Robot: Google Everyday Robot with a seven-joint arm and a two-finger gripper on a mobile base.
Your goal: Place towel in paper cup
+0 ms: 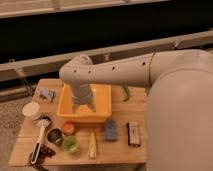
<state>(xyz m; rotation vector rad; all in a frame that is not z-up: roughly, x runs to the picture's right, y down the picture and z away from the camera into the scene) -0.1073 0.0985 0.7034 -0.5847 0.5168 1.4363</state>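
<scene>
Well left of the tool (pixel 83 107), wide and empty above the yellow bin (pixel 103 106), lies the towel (pixel 47 93).

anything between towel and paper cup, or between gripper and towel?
Nothing visible between towel and cup, just bare table. The gripper is up above the bin, so the bin's left wall stands between it and the towel.

Grey gripper (pixel 83 107) over yellow bin (pixel 103 95); grey towel (pixel 46 93), white paper cup (pixel 31 110)
</scene>
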